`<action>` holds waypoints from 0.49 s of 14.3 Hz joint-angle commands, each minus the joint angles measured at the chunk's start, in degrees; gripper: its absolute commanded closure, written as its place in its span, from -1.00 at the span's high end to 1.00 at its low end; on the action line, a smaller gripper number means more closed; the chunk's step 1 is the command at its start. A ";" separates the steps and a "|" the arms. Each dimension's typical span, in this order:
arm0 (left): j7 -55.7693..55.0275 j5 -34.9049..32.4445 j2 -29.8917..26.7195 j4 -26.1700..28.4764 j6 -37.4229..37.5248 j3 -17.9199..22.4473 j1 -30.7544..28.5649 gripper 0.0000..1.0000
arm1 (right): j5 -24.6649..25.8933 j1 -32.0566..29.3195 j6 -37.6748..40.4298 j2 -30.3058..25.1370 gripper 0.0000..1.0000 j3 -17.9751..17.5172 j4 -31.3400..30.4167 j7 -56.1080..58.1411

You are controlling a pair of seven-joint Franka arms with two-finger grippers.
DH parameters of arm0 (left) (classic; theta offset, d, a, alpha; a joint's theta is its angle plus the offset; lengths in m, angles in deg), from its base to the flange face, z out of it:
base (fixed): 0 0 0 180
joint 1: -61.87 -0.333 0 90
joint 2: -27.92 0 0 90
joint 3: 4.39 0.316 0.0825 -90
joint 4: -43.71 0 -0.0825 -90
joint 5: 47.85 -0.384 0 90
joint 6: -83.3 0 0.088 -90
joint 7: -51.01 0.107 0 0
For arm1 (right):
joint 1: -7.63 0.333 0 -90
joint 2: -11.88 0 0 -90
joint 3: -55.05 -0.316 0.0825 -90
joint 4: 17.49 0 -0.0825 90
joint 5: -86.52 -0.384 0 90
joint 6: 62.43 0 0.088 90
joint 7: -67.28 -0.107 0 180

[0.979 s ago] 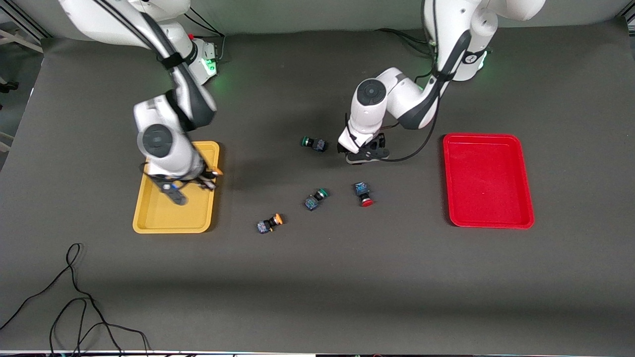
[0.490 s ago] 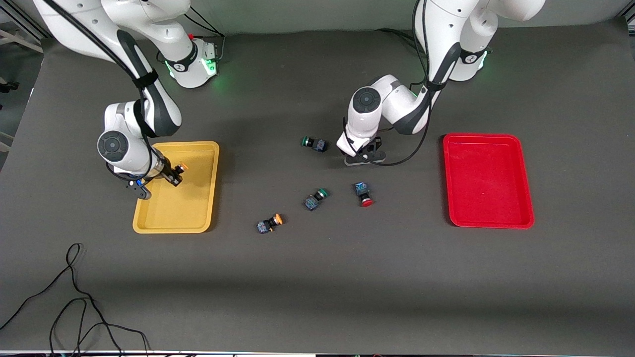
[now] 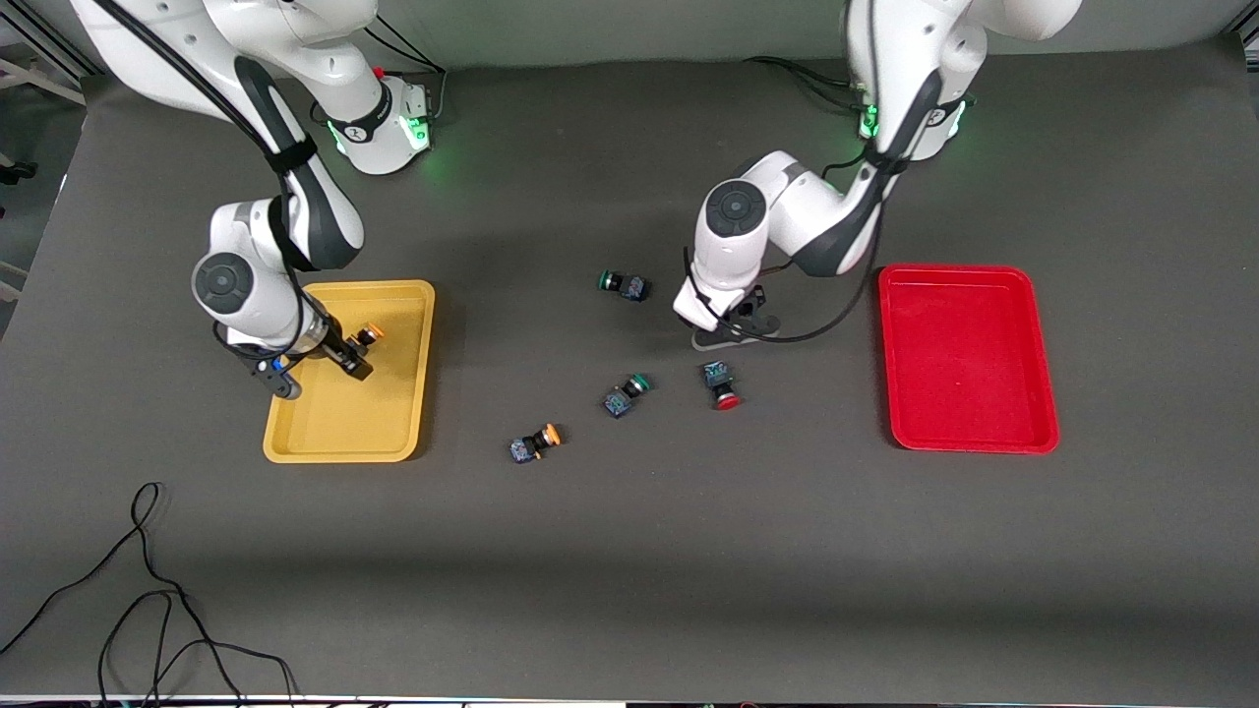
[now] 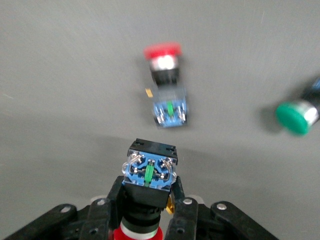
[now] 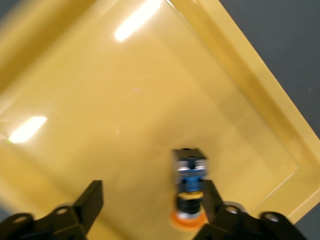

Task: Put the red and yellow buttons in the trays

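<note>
The right arm is reached down from its base, its wrist bent low over the yellow tray (image 3: 403, 433). The right end effector (image 5: 150, 202) is held with its 2 fingers spread apart, an orange-capped button (image 5: 189, 187) beside 1 of them.

The left arm is folded at the elbow over the table's middle. The left end effector (image 4: 145, 210) is clamped on a red-capped button (image 4: 148, 177).

There are 2 trays: 1 yellow tray (image 3: 393, 438) and 1 red tray (image 3: 969, 359). There are 6 little buttons. 2 have red caps (image 3: 722, 384) (image 4: 147, 192), 2 have orange-yellow caps (image 3: 536, 442) (image 3: 366, 335), and 2 have green caps (image 3: 623, 285) (image 3: 627, 394).
</note>
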 commanded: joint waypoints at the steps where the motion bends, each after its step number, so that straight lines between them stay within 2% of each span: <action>1: 2.31 1.18 -7.88 0.82 5.57 -0.34 -5.67 -0.68 | -8.90 0.58 7.82 3.33 1.00 -5.73 15.00 -0.68; 3: 12.65 3.28 -11.75 2.76 11.00 -0.34 -13.74 -0.68 | -13.51 0.93 8.19 9.91 1.00 -8.89 24.94 -1.74; 6: 32.95 3.73 -15.45 5.92 17.35 -0.08 -28.85 -0.67 | -12.90 2.60 7.76 19.49 1.00 -13.11 36.38 -13.22; 7: 38.32 3.21 -15.02 6.10 17.36 -0.08 -32.47 -0.67 | -12.82 3.30 7.67 22.05 1.00 -13.21 39.46 -16.13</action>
